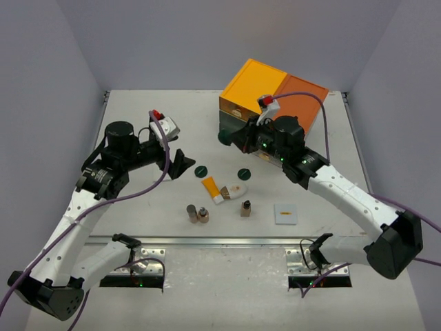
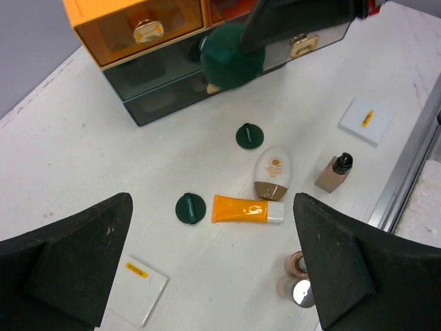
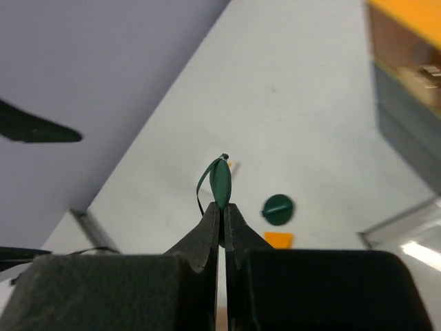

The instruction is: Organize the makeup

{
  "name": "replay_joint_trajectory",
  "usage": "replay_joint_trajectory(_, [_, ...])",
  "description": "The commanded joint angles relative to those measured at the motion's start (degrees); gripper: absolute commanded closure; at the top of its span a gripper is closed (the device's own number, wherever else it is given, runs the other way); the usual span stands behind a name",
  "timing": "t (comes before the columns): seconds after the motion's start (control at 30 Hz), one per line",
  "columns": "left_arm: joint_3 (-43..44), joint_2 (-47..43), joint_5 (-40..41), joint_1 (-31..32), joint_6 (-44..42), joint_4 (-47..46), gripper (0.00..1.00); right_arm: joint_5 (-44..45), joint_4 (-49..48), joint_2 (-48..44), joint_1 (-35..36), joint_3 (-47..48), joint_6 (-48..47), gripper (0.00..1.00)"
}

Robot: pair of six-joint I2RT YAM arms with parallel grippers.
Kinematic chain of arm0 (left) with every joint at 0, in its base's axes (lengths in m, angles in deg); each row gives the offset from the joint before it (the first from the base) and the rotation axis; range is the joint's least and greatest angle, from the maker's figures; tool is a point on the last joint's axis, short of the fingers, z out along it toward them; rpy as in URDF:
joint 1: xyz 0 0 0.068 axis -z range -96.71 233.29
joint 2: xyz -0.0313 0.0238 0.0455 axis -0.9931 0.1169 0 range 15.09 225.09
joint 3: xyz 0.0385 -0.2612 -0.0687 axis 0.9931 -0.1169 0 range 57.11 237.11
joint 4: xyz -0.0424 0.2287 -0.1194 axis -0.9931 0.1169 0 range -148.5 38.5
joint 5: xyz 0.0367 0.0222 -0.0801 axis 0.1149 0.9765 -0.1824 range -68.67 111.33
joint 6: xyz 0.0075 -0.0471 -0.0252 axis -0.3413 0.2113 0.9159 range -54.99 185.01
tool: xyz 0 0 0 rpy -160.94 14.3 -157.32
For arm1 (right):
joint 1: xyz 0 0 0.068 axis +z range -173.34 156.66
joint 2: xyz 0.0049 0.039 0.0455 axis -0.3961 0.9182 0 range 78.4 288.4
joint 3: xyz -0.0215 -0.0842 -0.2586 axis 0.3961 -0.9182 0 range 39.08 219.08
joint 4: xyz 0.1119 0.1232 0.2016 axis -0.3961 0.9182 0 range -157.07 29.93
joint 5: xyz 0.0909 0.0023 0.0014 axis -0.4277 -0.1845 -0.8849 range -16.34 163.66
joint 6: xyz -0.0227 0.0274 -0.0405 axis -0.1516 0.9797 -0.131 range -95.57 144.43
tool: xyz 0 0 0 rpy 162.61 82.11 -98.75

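Stow step: holding dark green round disc (image 3: 220, 185) clenched in right tool (image 3: 221, 215) beside orange-topped drawer chest (image 1: 251, 86), left tool (image 2: 213, 265) released. Next: probably release the disc.

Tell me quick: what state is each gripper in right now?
Left gripper: open, holding nothing.
Right gripper: shut on a dark green disc, held edge-on.

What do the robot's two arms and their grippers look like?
The left arm and right arm have white shells with black joints and bases, small green lights, and a purple cable running along each. The left gripper and right gripper have matte black wedge-shaped fingers. Each wrist carries a white camera block with a red part.
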Motion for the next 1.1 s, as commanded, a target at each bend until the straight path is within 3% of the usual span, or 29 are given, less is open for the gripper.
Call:
replay_joint_trajectory(0.0, [-2.2,0.3,7.7,0.1,0.4,-2.3,0.00,13.4,2.4,-4.9,-4.7,-1.8,-5.3,1.00])
replay_joint_trajectory(0.4, [-6.9,3.0,15.5,0.2,0.3,-4.0,0.00,13.6,5.9,-1.8,-11.4,-0.3,-6.2,1.00])
replay_joint_trajectory(0.83, [-7.9,4.7,16.1,0.1,0.0,-4.9,0.00,8.6,11.0,1.1,-13.8,0.1,-4.1,1.00])
replay_joint_trajectory(1.07, [-8.1,4.7,16.4,0.1,-0.8,-4.6,0.00,8.3,15.3,1.4,-17.4,0.5,-3.7,0.81])
